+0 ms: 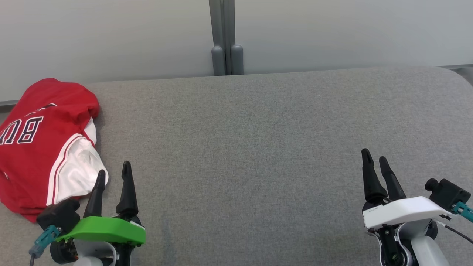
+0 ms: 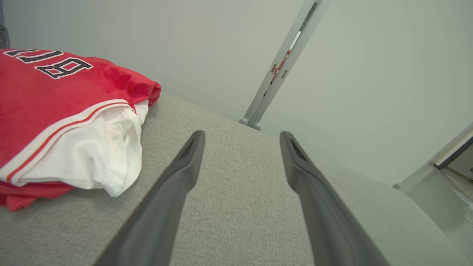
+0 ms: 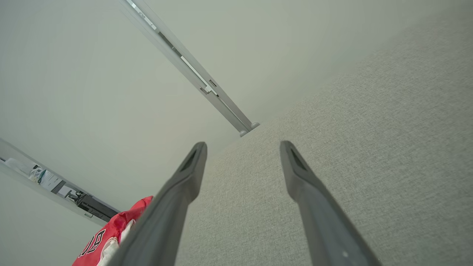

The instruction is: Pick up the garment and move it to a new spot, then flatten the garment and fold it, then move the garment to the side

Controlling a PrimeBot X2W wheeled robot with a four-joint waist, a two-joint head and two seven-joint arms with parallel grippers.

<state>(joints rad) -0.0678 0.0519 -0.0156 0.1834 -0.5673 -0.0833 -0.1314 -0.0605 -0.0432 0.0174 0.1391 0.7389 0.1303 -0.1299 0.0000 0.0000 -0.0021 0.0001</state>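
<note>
The left claw (image 1: 114, 168) and right claw (image 1: 374, 155) are gaping wide, holding nothing; the garment (image 1: 40, 147) is lying bunched just beside the left claw, seemingly awaiting pickup, flattening and folding.

Garment (image 1: 40, 147) is lying at the left end of the counter (image 1: 240, 147), just beside my left jaws; right jaws are hovering way over on the right.

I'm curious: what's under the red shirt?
The red shirt lies bunched on the gray cushion. White fabric pokes out from beneath its top layer. Anything else underneath is covered.
</note>
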